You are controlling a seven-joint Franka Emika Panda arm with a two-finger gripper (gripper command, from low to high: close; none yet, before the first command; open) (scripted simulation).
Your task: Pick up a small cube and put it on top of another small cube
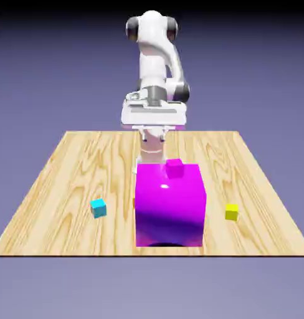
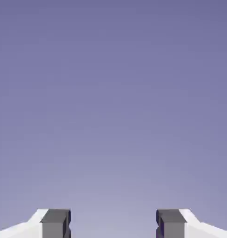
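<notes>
The small yellow cube [image 1: 232,212] lies on the wooden table [image 1: 67,168] at the exterior view's right, well apart from the arm. My gripper [image 1: 152,154] hangs behind the big glossy magenta block [image 1: 170,209], and its fingertips show above the block's top edge. In the hand view the gripper [image 2: 113,224] is open. Its two grey fingertips [image 2: 56,223] stand wide apart with only the blue-violet backdrop between them. No cube shows in the hand view.
A tiny cyan cube [image 1: 98,208] sits on the table at the exterior view's left. A tiny magenta cube [image 1: 175,168] shows at the big block's top edge, just right of the gripper.
</notes>
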